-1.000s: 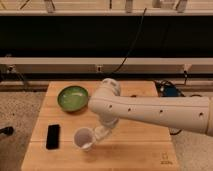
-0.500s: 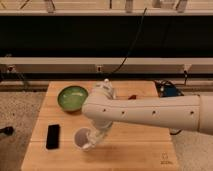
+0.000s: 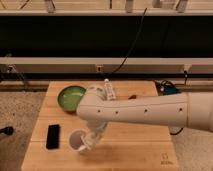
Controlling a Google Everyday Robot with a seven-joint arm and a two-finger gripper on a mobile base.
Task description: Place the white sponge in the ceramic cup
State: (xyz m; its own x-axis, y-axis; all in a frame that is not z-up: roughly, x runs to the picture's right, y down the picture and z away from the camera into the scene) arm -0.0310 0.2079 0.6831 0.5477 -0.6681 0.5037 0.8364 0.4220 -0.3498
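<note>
Cup (image 3: 76, 140) sits near your desk's (image 3: 135, 150) front edge, with the phone (image 3: 52, 136) just to its left. Your hand (image 3: 90, 142) hangs at the cup's right rim; grip and sponge cannot be made out. Bare wood lies to the right; bowl (image 3: 70, 96) and bottle (image 3: 108, 90) stand behind.

Gripper (image 3: 89, 142): at the cup's right rim
Cup (image 3: 76, 139): on table (image 3: 130, 145), right of black phone (image 3: 52, 136)
Bowl (image 3: 70, 96): behind
</note>
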